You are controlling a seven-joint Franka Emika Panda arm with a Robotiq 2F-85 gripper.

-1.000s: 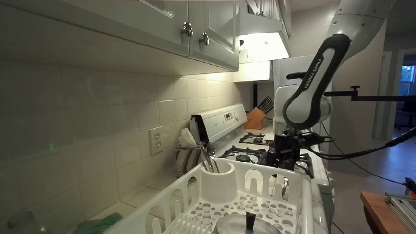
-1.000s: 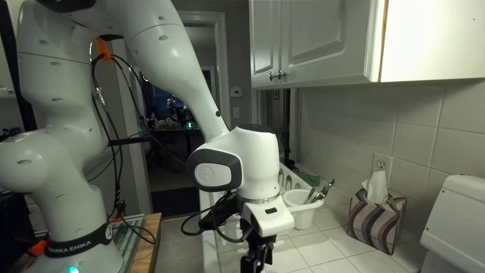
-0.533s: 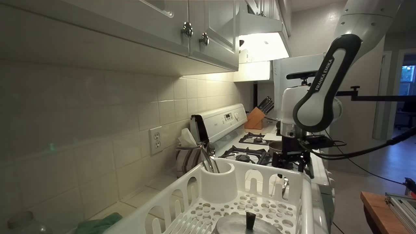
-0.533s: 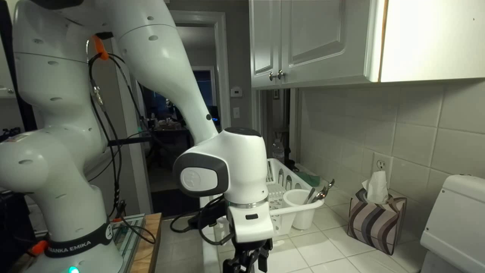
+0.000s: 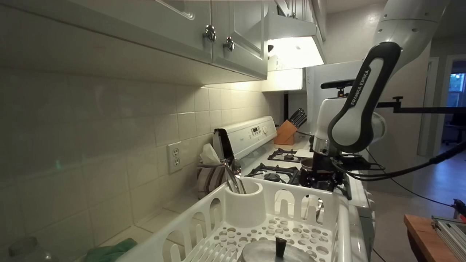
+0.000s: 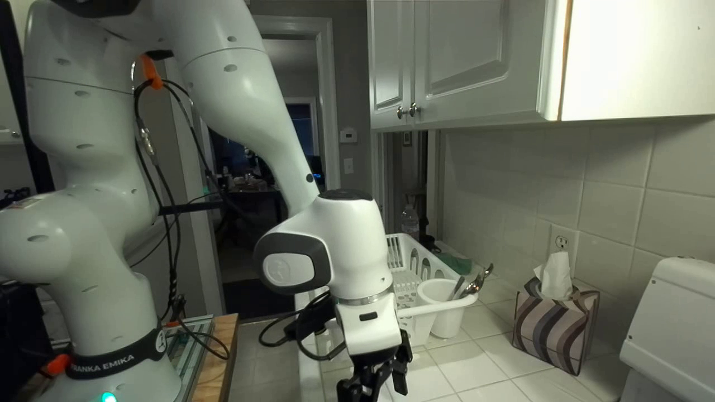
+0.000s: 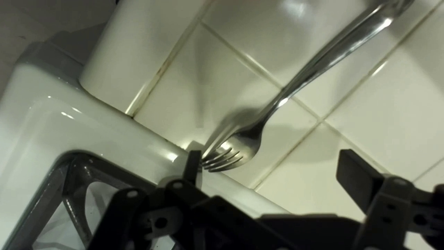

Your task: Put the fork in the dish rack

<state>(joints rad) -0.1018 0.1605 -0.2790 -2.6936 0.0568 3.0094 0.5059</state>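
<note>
The metal fork (image 7: pixel 321 64) lies on the white tiled counter in the wrist view, its tines at the stove edge and its handle running to the upper right. A shiny strip behind the rack wall in an exterior view may be the fork. My gripper (image 7: pixel 270 161) is open and empty; the left finger (image 7: pixel 192 166) overlaps the tine tips, and I cannot tell if they touch. The gripper (image 5: pixel 322 182) also shows beyond the rack. The white dish rack (image 5: pixel 344 222) with its utensil cup (image 5: pixel 244 209) shows in both exterior views; its rim (image 6: pixel 416 311) is behind my hand.
The stove (image 7: pixel 104 132) with a black grate (image 7: pixel 74 191) borders the counter. A pot (image 5: pixel 307 162) stands on the stove. A metal lid (image 5: pixel 265 251) lies in the rack. Spoons (image 6: pixel 476 283) stand in the cup. A tissue box (image 6: pixel 556 326) stands by the tiled wall.
My hand has moved away from the tiled wall, then tilted so its fingers lean back toward the wall. More of the rack shows behind it. The rack has not moved.
</note>
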